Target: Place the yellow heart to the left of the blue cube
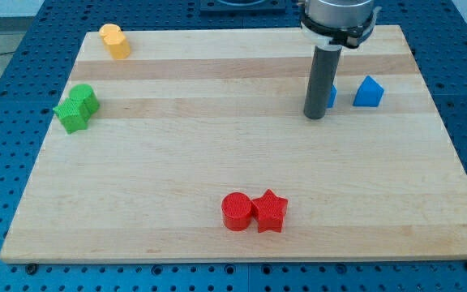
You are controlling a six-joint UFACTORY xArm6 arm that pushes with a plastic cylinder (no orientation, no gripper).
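- Standing with our tip (315, 117) at the board's upper right, touching or just in front of the blue cube (331, 96), which the rod mostly hides.
- No jaws on this rig, just the bare rod, so nothing is clamped; contact with the cube we cannot tell.
- Yellow heart (114, 41) sits at the far upper-left corner of the wooden board (217, 154), well apart from us and untouched.
- Blue triangular block (368, 92) is just right of the cube; leave both alone.
- Judgement: task barely started. We need to back off the cube without nudging it, then travel across to the heart.
- Get round to the heart's left side and push it rightward along the top band, keeping contact centred so it doesn't spin off.
- Green blocks (76, 107) sit below the heart, red cylinder (237, 212) and red star (270, 211) near the bottom; all out of that lane.
- Stop short with the heart near the cube's left side, no bump.
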